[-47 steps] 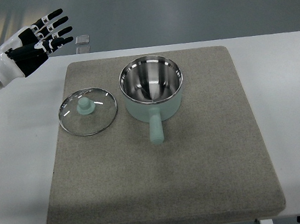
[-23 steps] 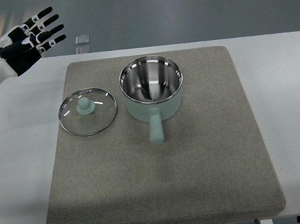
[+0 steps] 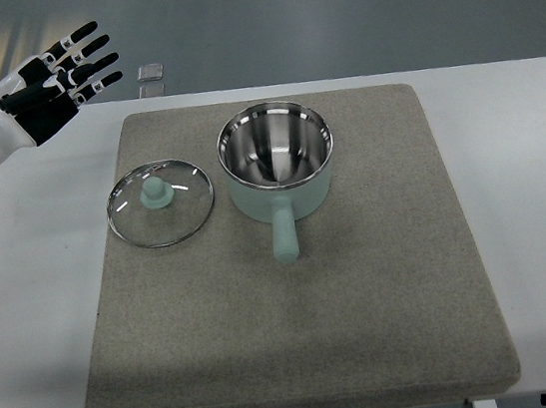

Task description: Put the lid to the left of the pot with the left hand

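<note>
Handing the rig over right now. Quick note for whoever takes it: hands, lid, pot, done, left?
Left hand: open, fingers spread, holding nothing, raised at the table's far-left corner, clear of the mat.
Right hand: not in view.
Lid: flat on the grey mat, knob up, just left of the pot, a small gap between them.
Pot: upright, uncovered, empty, handle pointing toward the robot.
Done: lid placed left of pot and released.
Left: nothing on the lid; perhaps only parking the left arm.

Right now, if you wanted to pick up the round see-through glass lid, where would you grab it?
Probably by the pale green knob in the middle of the round glass lid, coming straight down from above. The lid lies flat on the grey mat, so its thin rim is hard to pinch.
</note>
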Robot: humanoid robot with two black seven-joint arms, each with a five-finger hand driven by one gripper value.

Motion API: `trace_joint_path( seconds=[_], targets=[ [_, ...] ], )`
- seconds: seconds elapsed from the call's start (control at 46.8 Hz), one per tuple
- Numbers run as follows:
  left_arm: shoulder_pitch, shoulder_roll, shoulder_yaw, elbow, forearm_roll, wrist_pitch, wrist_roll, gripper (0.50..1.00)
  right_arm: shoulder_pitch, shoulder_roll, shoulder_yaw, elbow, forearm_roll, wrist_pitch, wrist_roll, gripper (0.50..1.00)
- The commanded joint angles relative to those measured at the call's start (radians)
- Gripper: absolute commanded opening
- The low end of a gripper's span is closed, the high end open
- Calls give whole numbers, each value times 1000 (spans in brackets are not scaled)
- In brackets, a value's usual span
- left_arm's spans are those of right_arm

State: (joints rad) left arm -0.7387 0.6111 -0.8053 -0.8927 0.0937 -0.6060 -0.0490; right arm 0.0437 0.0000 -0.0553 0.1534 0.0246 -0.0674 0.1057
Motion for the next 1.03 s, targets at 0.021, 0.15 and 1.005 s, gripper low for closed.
trace_joint_path(
  seconds=[0.021,0.15,1.005],
  targets=[
    [1,-4,2,9,1,0,0,996,1,0,0,0,0,0,0,921],
    [1,-4,2,8,1,-5,0,996,1,0,0,0,0,0,-1,921],
    [10,6,-2,31,-40,-5,0,996,-1,0,0,17,0,4,0,921]
  ],
)
